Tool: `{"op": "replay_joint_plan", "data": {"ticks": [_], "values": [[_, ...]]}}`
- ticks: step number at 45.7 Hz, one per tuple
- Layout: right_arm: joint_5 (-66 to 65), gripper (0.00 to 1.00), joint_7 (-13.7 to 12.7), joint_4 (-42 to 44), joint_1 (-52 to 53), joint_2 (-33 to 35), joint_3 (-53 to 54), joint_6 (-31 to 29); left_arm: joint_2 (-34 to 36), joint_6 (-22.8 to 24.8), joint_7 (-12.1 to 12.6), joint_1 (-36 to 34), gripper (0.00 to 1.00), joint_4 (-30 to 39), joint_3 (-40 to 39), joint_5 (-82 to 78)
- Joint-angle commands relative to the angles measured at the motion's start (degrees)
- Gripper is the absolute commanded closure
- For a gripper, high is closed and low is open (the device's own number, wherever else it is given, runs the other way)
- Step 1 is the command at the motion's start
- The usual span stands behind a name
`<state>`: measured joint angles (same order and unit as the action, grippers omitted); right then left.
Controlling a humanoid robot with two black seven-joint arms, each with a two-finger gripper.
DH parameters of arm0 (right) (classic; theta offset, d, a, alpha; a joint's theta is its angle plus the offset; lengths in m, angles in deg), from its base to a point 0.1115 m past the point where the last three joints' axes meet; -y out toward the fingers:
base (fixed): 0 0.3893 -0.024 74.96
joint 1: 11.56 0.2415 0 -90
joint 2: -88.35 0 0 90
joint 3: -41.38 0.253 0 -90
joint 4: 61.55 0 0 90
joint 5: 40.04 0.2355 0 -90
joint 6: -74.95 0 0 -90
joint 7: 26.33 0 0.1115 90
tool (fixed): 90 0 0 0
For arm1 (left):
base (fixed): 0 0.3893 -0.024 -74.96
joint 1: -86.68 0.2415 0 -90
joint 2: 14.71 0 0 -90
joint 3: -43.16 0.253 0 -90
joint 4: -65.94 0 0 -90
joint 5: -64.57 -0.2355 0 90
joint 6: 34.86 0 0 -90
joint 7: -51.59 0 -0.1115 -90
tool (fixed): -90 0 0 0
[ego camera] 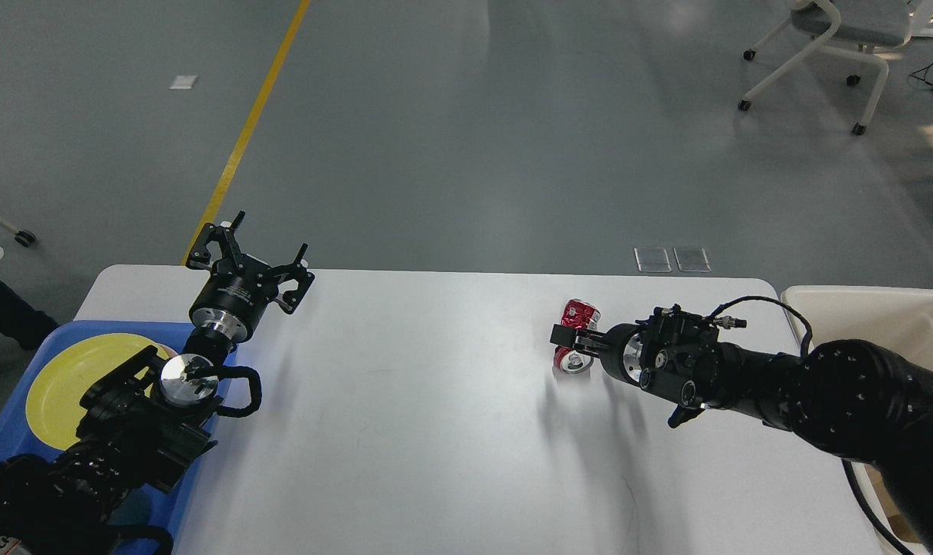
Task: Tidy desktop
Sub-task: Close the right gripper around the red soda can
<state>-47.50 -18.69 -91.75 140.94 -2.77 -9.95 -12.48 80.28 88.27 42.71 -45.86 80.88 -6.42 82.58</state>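
The desktop is a large white tabletop with rounded corners. A crushed red can lies on its side on it at the right of the middle. My right gripper reaches in from the right and its jaws are at the can's near side; the can hides how far they close. My left gripper is open and empty, held above the table's far left corner.
A blue tray with a yellow plate sits at the table's left edge under my left arm. A cream-white bin stands off the right edge. A wheeled chair stands far right on the floor.
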Motion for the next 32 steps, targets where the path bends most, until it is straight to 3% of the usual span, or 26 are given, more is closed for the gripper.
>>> {"op": "replay_joint_plan", "data": {"ticks": [1,21,27,32], "values": [[-0.01,0.0,0.01,1.72,-1.15,-0.55,0.01,0.07,0.02,0.01,0.0,0.0,0.04,0.0,0.0,0.0],[-0.01,0.01,0.01,6.03,-4.22,-2.22,0.01,0.07,0.02,0.01,0.0,0.0,0.04,0.0,0.0,0.0],[-0.01,0.12,-0.08,6.56,-5.02,-2.75,0.01,0.07,0.02,0.01,0.0,0.0,0.04,0.0,0.0,0.0],[-0.01,0.14,-0.52,6.56,-5.11,-2.75,0.01,0.24,0.01,0.01,0.0,0.0,0.04,0.09,0.0,0.0]]}}
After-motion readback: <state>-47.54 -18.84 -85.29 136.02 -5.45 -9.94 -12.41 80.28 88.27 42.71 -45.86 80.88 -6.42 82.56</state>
